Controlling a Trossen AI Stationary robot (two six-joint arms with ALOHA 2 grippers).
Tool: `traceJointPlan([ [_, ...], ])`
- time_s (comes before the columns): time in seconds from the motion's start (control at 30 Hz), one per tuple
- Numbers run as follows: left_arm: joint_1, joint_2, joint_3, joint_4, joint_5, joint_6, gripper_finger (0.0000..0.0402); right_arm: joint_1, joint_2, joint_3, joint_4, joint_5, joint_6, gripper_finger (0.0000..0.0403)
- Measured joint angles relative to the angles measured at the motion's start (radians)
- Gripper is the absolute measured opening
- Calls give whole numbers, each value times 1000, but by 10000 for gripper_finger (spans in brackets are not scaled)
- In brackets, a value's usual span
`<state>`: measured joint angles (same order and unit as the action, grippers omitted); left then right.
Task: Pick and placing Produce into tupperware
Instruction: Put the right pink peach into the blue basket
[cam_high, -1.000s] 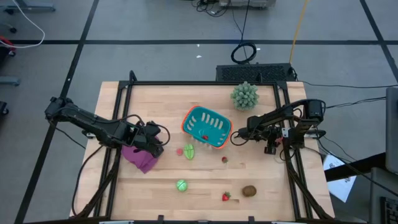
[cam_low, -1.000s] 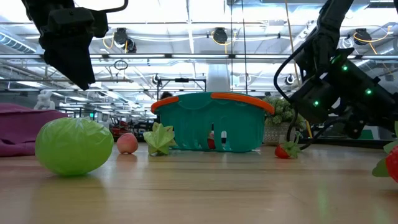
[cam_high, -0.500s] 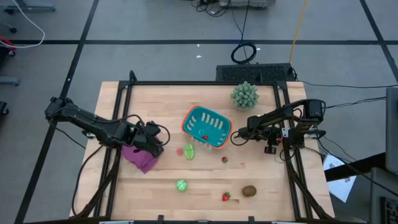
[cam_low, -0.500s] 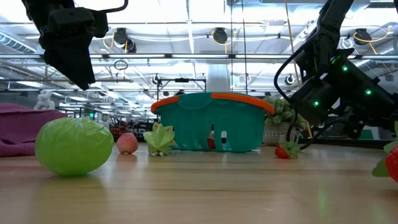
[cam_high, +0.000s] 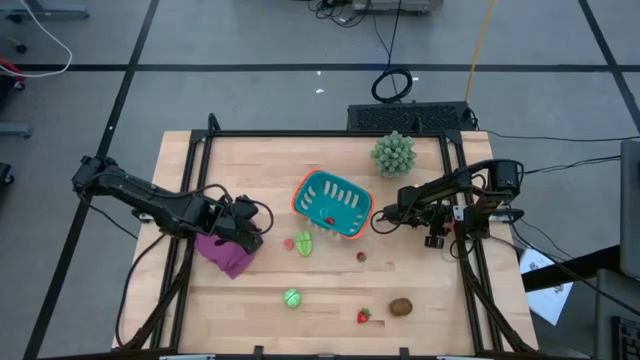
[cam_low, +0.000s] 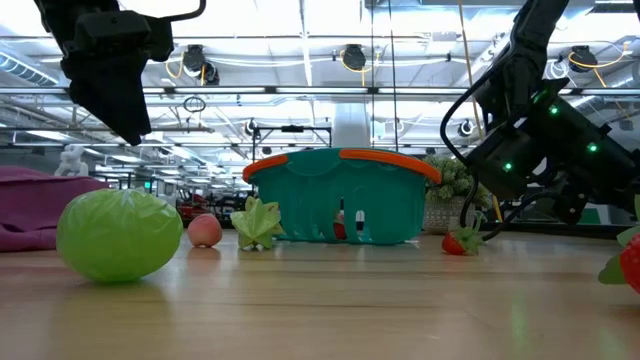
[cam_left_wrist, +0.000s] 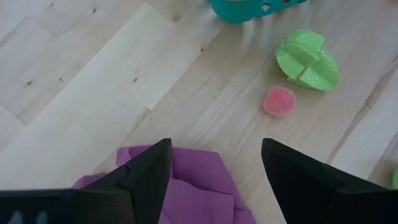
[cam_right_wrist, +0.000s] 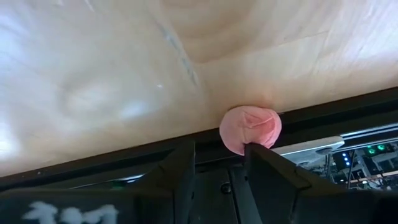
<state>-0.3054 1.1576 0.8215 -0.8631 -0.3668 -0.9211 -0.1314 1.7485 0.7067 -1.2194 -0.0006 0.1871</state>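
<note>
The teal basket (cam_high: 330, 203) with an orange rim stands mid-table, a red piece (cam_high: 331, 221) inside it. On the wood lie a green leafy piece (cam_high: 305, 244), a pink piece (cam_high: 289, 242), a small red piece (cam_high: 361, 256), a green ball (cam_high: 291, 297), a strawberry (cam_high: 364, 316) and a brown kiwi (cam_high: 401, 307). My left gripper (cam_left_wrist: 216, 162) hangs open over the purple cloth (cam_left_wrist: 186, 186). My right gripper (cam_right_wrist: 219, 155) is open, low at the table's right rail, with a pink round piece (cam_right_wrist: 250, 129) just beyond one fingertip. My right gripper has one fingertip (cam_right_wrist: 258, 152) right at the pink round piece, which lies on the table against the dark rail. I cannot tell whether the finger touches it. The piece is not between the fingers.
A spiky pale-green plant ball (cam_high: 393, 153) stands by the far right corner. The purple cloth (cam_high: 228, 254) lies left of the basket under my left arm. A dark frame rail (cam_high: 452, 180) runs along the table's sides. Bare wood shows along the near edge.
</note>
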Motion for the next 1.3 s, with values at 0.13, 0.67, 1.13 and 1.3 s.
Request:
traceJointPlan([
  [0.13,0,0,0,0,0,0,253,0,0,0,4,0,-2,130],
  [0.67,0,0,0,0,2,0,253,0,0,-48,5,1,56,116],
  [1.13,0,0,0,0,2,-4,253,0,0,-48,29,-50,58,44],
  [1.3,0,0,0,1,2,-4,253,12,0,-44,97,-73,55,36],
])
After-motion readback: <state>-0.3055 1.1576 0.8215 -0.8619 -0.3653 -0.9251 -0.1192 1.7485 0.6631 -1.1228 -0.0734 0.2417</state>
